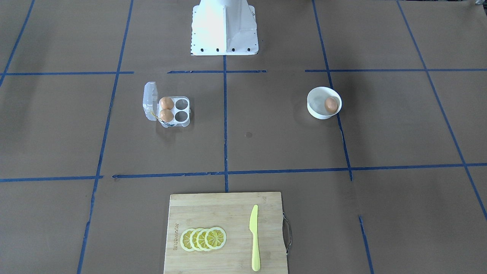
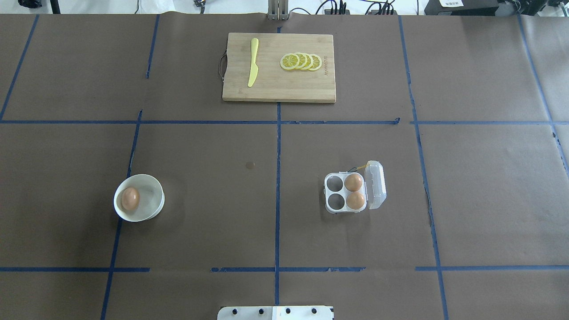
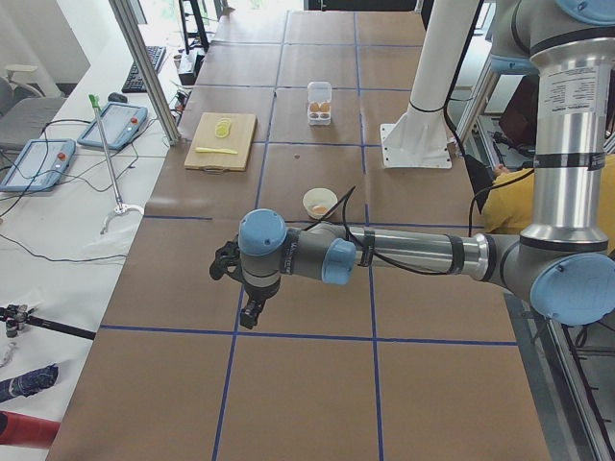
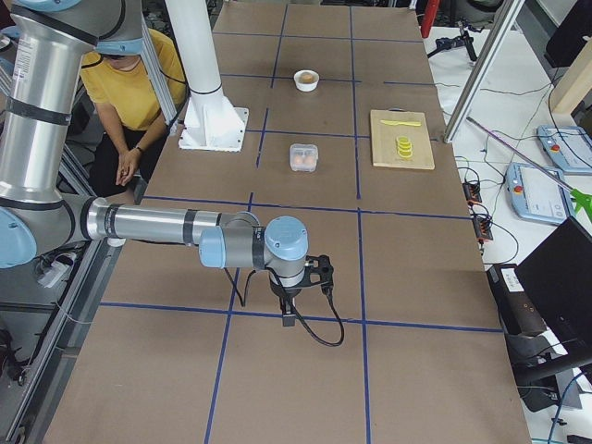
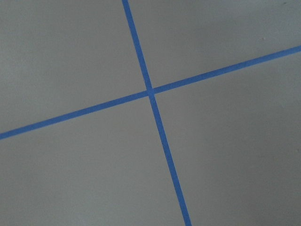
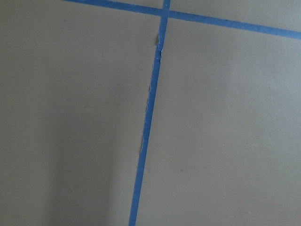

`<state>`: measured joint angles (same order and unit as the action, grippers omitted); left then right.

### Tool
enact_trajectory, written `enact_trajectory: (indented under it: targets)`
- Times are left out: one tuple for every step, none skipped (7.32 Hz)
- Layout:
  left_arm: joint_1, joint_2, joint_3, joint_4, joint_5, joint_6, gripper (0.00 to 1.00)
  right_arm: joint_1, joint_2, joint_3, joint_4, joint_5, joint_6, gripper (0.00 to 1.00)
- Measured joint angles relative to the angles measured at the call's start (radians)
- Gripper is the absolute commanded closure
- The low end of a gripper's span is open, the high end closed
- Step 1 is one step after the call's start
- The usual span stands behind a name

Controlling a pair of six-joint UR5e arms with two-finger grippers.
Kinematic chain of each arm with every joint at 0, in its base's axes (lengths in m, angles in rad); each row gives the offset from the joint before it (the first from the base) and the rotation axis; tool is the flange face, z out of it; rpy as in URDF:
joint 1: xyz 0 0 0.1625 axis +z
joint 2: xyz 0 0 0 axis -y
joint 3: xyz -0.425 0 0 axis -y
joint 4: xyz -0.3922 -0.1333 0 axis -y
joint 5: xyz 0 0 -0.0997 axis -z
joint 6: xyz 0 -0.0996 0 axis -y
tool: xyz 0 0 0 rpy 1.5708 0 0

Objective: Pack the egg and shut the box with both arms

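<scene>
Seen from overhead, the brown tabletop (image 2: 200,222), gridded with blue tape (image 2: 278,178), carries a cutting board (image 2: 275,91) at 12 o'clock, the box (image 2: 344,192) at 4, a white bowl (image 2: 153,201) at 8 and the base block (image 2: 275,312) at 6.

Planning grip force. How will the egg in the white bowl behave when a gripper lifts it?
The egg looks smooth and rounded, so it may slip when pinched. Probably fragile under hard squeezing. Lying loose in the bowl, it could roll if nudged.
</scene>
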<state>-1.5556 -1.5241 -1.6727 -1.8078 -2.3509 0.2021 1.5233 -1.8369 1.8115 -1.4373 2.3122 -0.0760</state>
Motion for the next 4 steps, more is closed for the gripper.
enact_trajectory:
  targets:
    - [0.001,-0.009,0.016,-0.133,-0.001,-0.001,0.0,0.0,0.014,0.0,0.048,-0.001,0.001,0.0]
    - [0.002,-0.016,0.035,-0.267,-0.001,-0.002,0.0,0.0,0.034,-0.001,0.095,-0.001,0.002,0.0]
    - [0.004,-0.036,0.063,-0.374,-0.004,-0.016,0.0,0.0,0.055,-0.004,0.117,0.0,0.004,0.0]
    - [0.006,-0.06,0.086,-0.441,-0.007,-0.047,0.0,0.0,0.073,-0.008,0.126,0.001,0.012,0.0]
